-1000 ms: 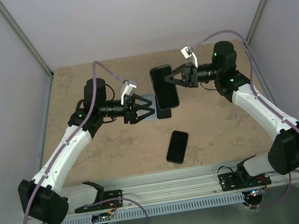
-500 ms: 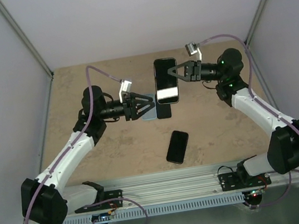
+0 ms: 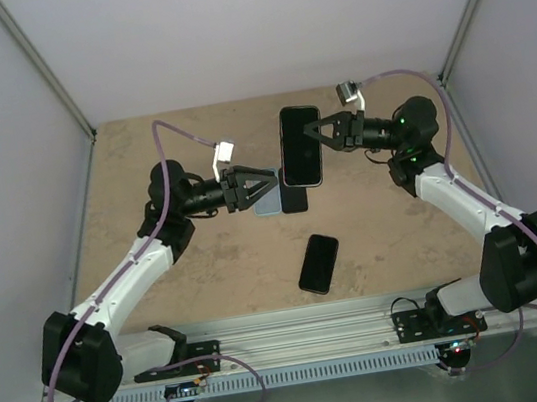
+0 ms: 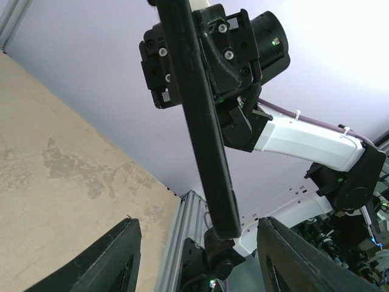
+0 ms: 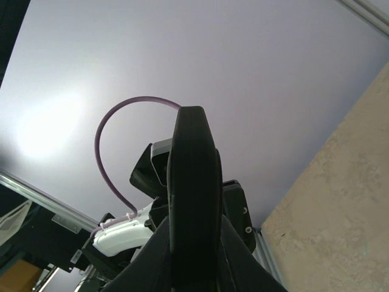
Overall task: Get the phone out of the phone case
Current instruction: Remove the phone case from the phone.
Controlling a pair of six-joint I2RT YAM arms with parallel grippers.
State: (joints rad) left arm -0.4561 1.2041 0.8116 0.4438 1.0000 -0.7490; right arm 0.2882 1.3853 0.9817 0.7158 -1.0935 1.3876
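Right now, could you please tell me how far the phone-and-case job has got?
Done: the right pincer holds the cased phone up off the table, shut on its edge. In hand: the left pincer, open, faces the phone's near end without touching it. Left: grip the case and pull the two apart; no separation shows yet.

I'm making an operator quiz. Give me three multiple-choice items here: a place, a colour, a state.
1. The loose black slab phone lies: A on the tan table between the arms; B in a box; C on a wall.
2. The flat rectangular item by the left gripper is: A red; B light blue; C green.
3. The right gripper is: A open; B shut on the raised black phone; C unseen.
Answers: A, it lies flat there; B, its pale edge shows; B, fingers clamp it.
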